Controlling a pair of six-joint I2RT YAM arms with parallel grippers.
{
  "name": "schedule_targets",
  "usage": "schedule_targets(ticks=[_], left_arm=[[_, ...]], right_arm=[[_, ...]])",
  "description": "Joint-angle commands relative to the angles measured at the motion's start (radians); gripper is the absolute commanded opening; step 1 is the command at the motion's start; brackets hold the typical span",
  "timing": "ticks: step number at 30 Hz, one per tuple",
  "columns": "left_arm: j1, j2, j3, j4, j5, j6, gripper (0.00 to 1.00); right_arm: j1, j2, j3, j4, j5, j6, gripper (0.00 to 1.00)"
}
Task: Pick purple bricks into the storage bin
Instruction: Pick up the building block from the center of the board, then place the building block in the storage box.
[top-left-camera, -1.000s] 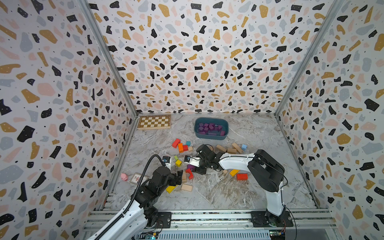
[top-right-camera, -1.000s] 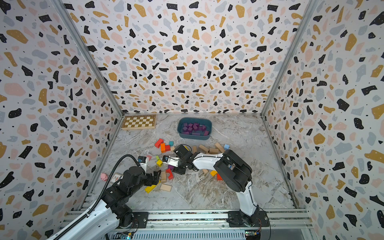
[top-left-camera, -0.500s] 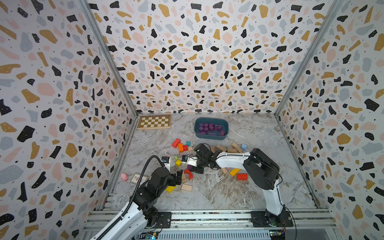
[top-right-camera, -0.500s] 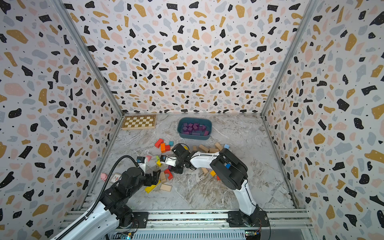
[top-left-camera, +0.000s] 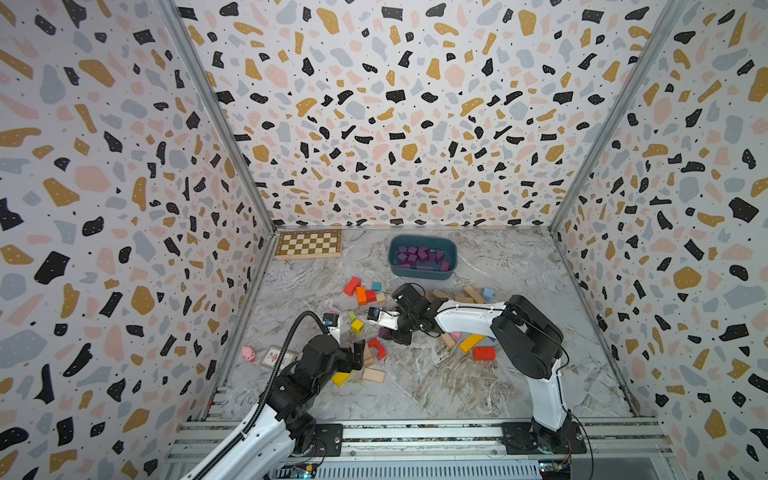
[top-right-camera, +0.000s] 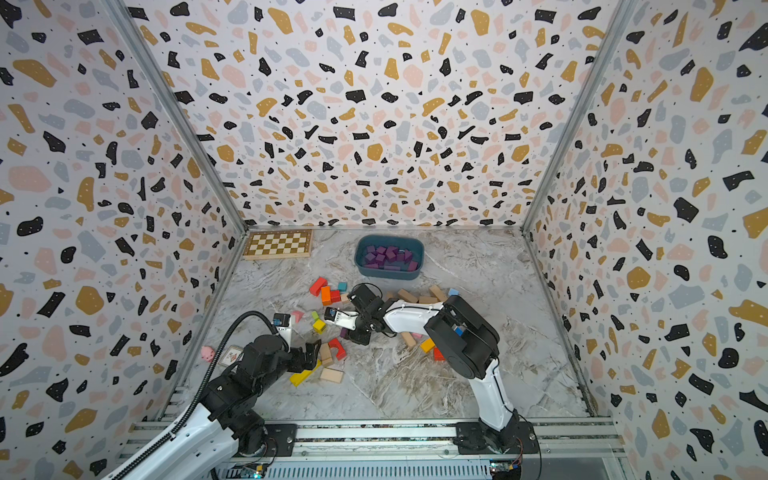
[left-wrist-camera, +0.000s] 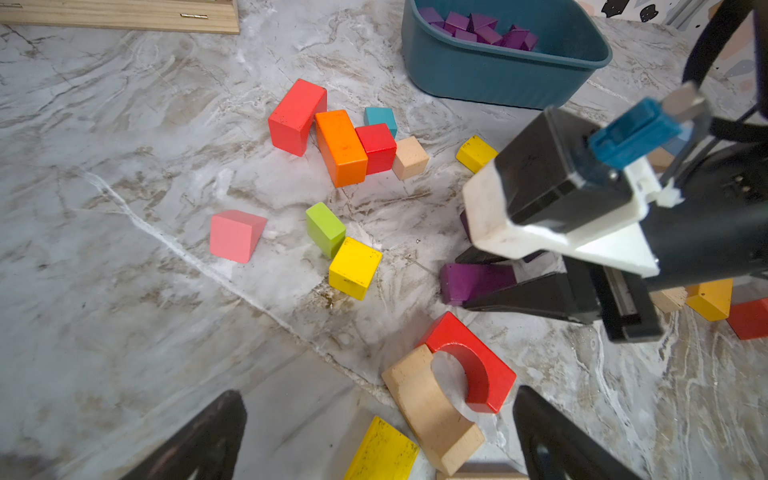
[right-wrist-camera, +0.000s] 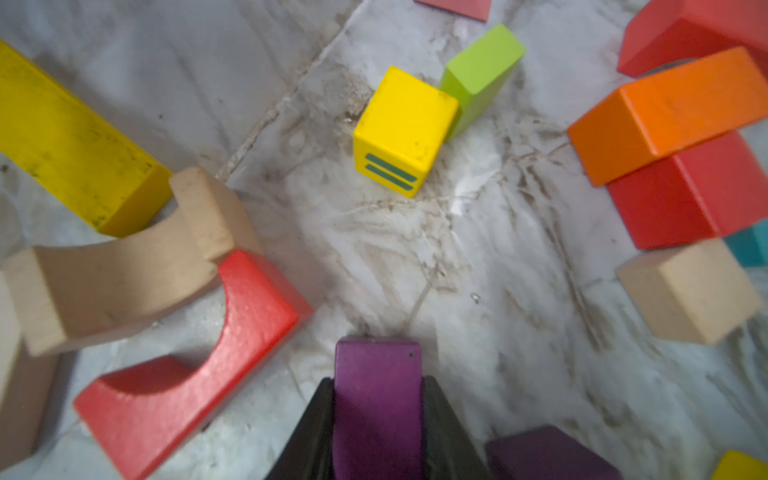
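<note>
On the near left of the bench (top-left-camera: 415, 386), by the wall, I see a small pink toy (top-left-camera: 248, 354) with a card (top-left-camera: 277, 357) just beside it. The chessboard (top-left-camera: 309, 244) lies in the far left corner.

My left pincer (left-wrist-camera: 376, 392) hangs low over the near blocks, jaws spread wide with nothing between them. Below it lie a yellow bar (left-wrist-camera: 382, 453) and a tan arch (left-wrist-camera: 419, 399) touching a red arch (left-wrist-camera: 490, 374).

Farther out sit a pink wedge (left-wrist-camera: 232, 235) and a green block (left-wrist-camera: 324, 228) touching a yellow cube (left-wrist-camera: 353, 268). Beyond them an orange bar (left-wrist-camera: 340, 147) is packed between a red block (left-wrist-camera: 297, 116) and a red cube (left-wrist-camera: 376, 147).

Right of these, my right pincer (right-wrist-camera: 378, 382) is down at the bench, reaching leftward. Its fingers (right-wrist-camera: 316, 424) press against both sides of a purple brick (right-wrist-camera: 376, 411). I cannot tell whether that brick is off the surface. A second purple brick (right-wrist-camera: 544, 453) lies just beside the pincer.

The storage bin (top-left-camera: 422, 272) stands at the far middle of the bench, well apart from the pincer, with many purple bricks (top-left-camera: 417, 254) heaped inside.

Right of the pincer, along the right arm (top-left-camera: 469, 318), lie tan blocks (top-left-camera: 457, 297), a light-blue cube (top-left-camera: 488, 294), an orange-yellow block (top-left-camera: 471, 343) and a red brick (top-left-camera: 484, 354).
</note>
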Motion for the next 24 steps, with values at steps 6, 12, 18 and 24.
schedule_targets(ticks=[6,12,18,24], left_arm=[[-0.001,-0.019,-0.013,0.033,-0.008,0.003,0.99],[-0.001,-0.026,-0.016,0.034,0.002,0.007,0.99],[-0.001,-0.036,-0.019,0.033,0.013,0.011,0.99],[-0.001,-0.046,-0.023,0.037,0.024,0.016,0.99]], right_arm=[[-0.093,-0.168,0.068,-0.100,-0.076,-0.097,0.20],[-0.205,-0.195,0.163,-0.180,-0.180,-0.226,0.19],[-0.373,-0.145,0.317,-0.281,-0.253,-0.406,0.18],[-0.493,-0.049,0.502,-0.397,-0.297,-0.629,0.15]])
